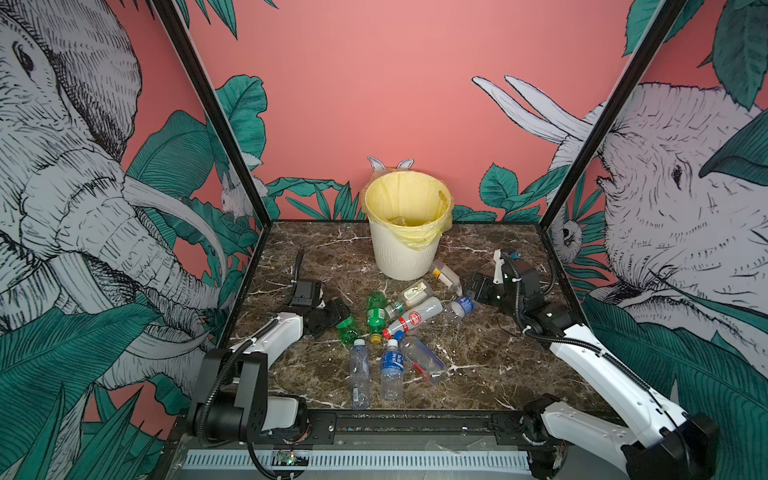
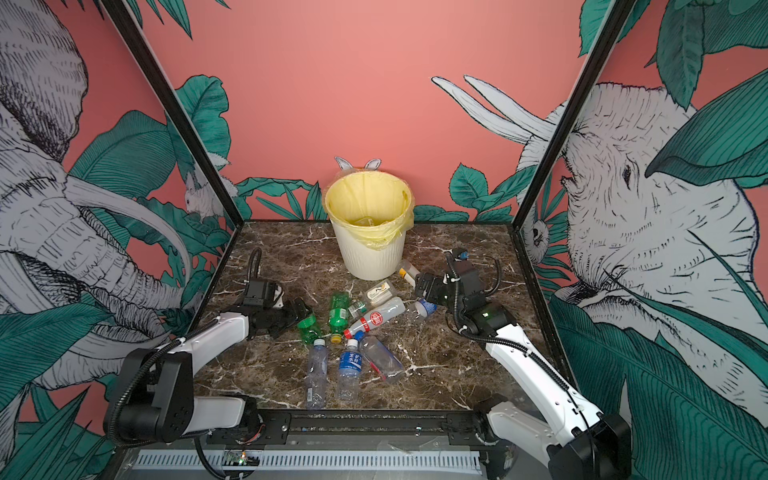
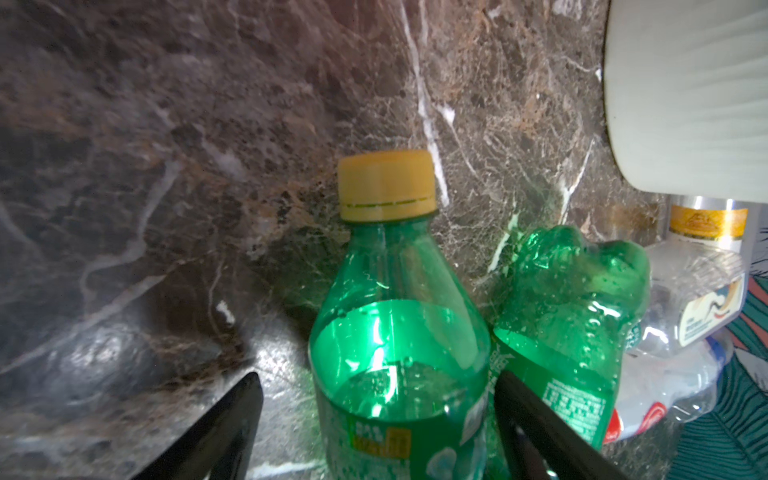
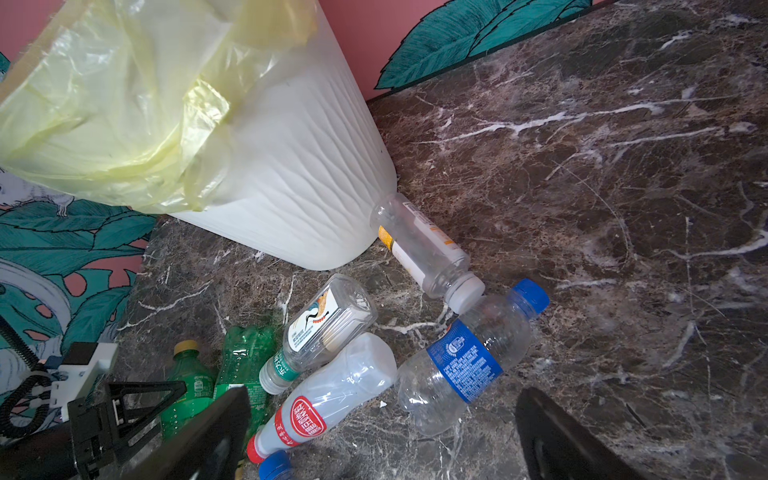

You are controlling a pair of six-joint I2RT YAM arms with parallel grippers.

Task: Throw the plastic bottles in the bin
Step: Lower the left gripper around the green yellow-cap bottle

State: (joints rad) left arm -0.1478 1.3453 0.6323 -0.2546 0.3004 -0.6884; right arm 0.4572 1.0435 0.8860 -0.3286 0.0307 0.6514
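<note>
- On the left of the pile, the left gripper (image 3: 376,374) has its jaws apart around a green bottle with a yellow cap (image 3: 395,270), which lies on the marble tabletop (image 1: 498,353). One finger (image 3: 216,428) stands clear of it, so nothing is gripped yet.
- Likely trouble: the other finger (image 3: 540,428) sits wedged between this bottle and a second green bottle (image 3: 569,311) — closing could shove the neighbour, or the smooth round body could squirt out sideways.
- A hard squeeze may also buckle the thin plastic and loosen the hold on the way up.
- The bin (image 1: 405,257) stands at the back, well apart from this bottle, and it is tall. A low carry could hit its wall or snag the yellow bag (image 1: 424,237) folded over the rim.
- The right gripper (image 1: 469,293) hangs wide open, holding nothing, over a blue-labelled bottle (image 4: 465,365) — if both arms head for the bin at once, they could cross.
- Around, all lying down: a red-labelled bottle (image 4: 328,399), a squarish clear one (image 4: 324,324), a white-capped bottle (image 4: 424,249) touching the bin's foot, and three more bottles (image 1: 392,370) nearer the front edge.
- Most of the plastic bottles lie on the table, so the job looks barely begun.
</note>
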